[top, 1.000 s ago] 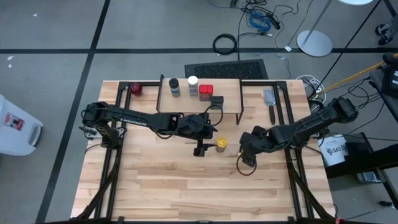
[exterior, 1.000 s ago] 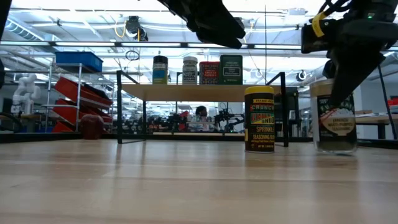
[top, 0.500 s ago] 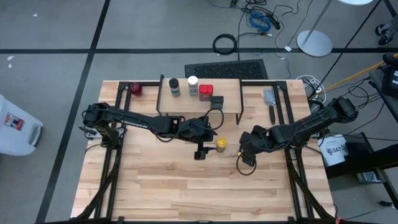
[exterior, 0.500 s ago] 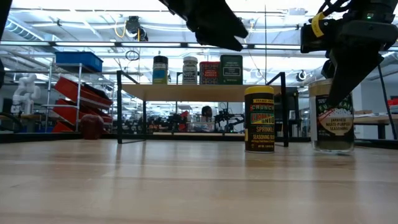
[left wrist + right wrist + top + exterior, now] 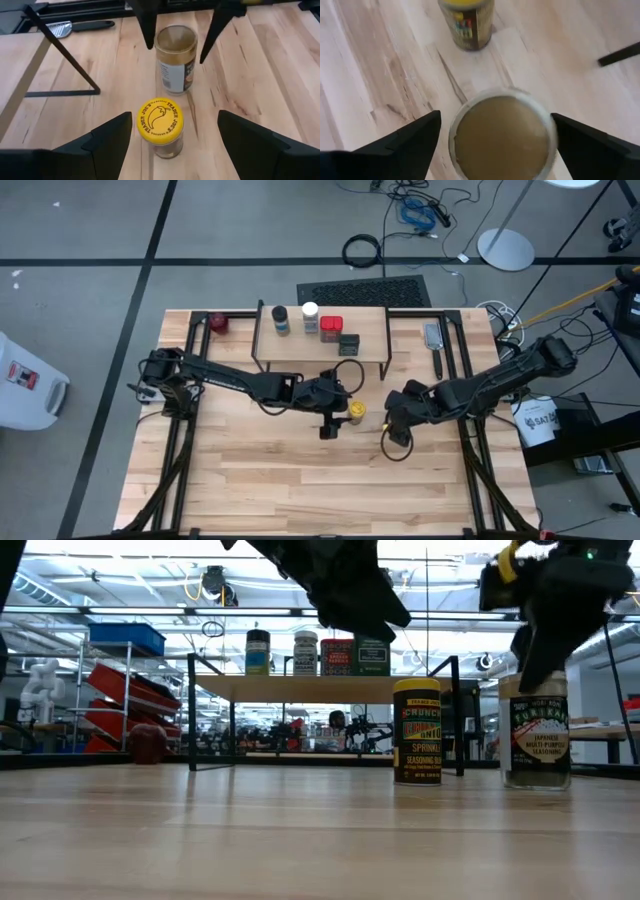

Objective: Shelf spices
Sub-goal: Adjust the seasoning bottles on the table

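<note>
High view shows four spices already lined up on the shelf (image 5: 322, 346) at the far side of the table: a dark jar (image 5: 281, 319), a white-capped jar (image 5: 310, 313), a red square tin (image 5: 332, 328) and a dark tin (image 5: 349, 344). Two remain on the tabletop in front of it.

The left gripper (image 5: 172, 135) hangs wide open over the yellow-topped jar (image 5: 160, 125), one finger on each side, touching nothing. The right gripper (image 5: 495, 135) is spread just as wide around the tan-topped jar (image 5: 501, 135), which stands just right of the yellow one.

To my eye only the left is lining up a grasp; the right has just let go of its jar and is backing up off it. The left should drop lower so the fingers (image 5: 107, 142) clamp the glass body below the lid, centred, then lift straight up; the jars stand close enough that a sideways nudge could topple the neighbour.
</note>
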